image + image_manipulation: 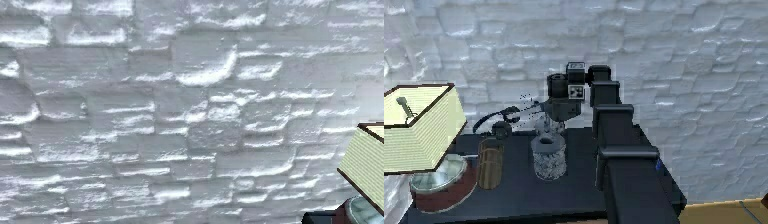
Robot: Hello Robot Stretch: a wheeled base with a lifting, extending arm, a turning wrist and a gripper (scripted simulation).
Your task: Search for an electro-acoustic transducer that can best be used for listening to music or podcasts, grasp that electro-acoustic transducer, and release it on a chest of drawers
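Arching headphones (489, 117) run left-right.

one lamp (419, 125), one brown cup (490, 163), one patterned cylinder (547, 158), one headphones (496, 117).

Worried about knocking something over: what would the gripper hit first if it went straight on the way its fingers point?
Most likely the dark headphones lying on the table, just ahead of the gripper. Depth is unclear, so it might pass above them instead.
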